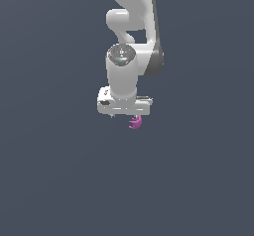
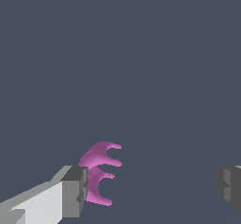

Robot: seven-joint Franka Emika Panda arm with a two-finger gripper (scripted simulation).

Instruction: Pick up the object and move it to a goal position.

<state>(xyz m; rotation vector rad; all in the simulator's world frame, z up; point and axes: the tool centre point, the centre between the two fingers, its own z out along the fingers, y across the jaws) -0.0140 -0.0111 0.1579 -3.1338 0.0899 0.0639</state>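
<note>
Just below centre in the exterior view, the tool (image 1: pixel 130 115) stands wide apart, gripping nothing, with the object (image 1: pixel 135 123) beside one finger (image 2: pixel 74 191), so it should probably centre over the piece before closing.

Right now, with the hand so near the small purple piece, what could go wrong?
The hand is open, and the purple piece sits right beside one finger, far from the other. Closing may push it sideways instead of pinching it. Its curved, pronged shape could also slip or twist out of the grip.
</note>
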